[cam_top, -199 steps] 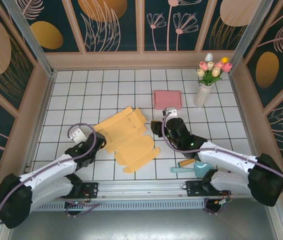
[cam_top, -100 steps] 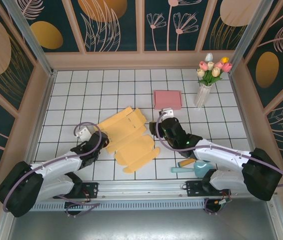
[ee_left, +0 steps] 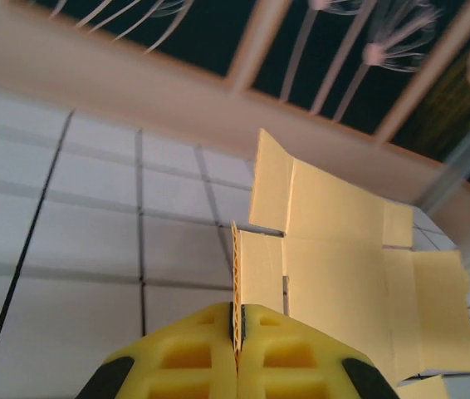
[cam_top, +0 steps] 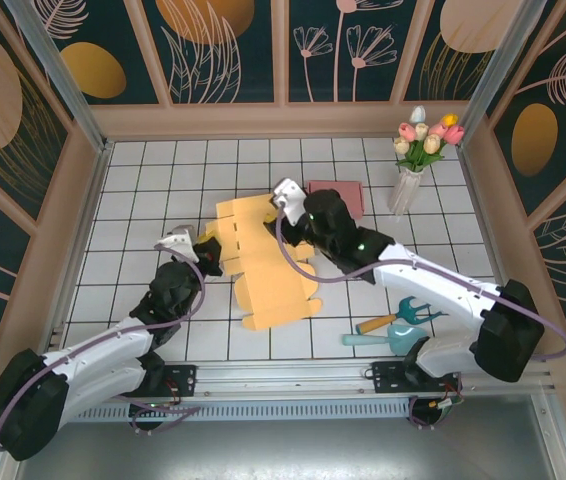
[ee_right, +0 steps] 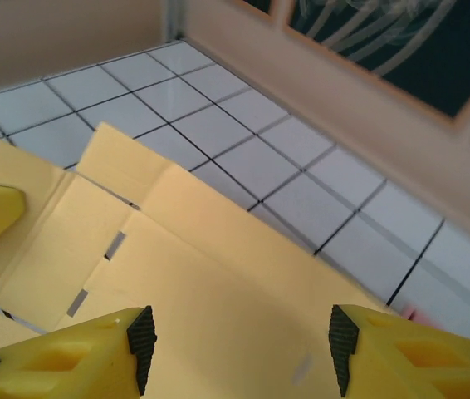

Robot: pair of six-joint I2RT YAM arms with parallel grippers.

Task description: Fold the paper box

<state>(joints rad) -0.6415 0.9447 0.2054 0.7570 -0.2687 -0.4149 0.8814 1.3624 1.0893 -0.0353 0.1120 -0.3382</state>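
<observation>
Inspecting the white tiled table (cam_top: 143, 180) finds the paper box (cam_top: 268, 275) unfolded, a flat yellow cut-out sheet with its flaps spread. It lies about the middle of the table, a little left of centre, and runs from the far middle tiles down towards the near edge. The left claw (cam_top: 207, 262) stands at the left edge of the sheet, its arm reaching in from the near left. In the left wrist view its fingers (ee_left: 185, 362) are pressed together, with the thin corrugated edge of one flap pinched between them. The rest of the sheet spreads away to the right and far side of that grip. The right arm reaches from the near right across the sheet to its far end. In the right wrist view the right claw (ee_right: 239, 349) stands with its fingers (ee_right: 94, 349) well apart. Nothing is between them and the yellow panels lie beneath. Whether the tips touch the sheet cannot be told. A pink box (cam_top: 351, 196) sits just beyond the right arm's wrist, on the far right of the sheet, partly covered by the arm. A vase of tulips (cam_top: 406, 185) stands at the far right, near the wall. A teal scoop (cam_top: 393, 340) and a small fork with an orange handle (cam_top: 375, 325) lie together at the near right, well apart from the sheet.
</observation>
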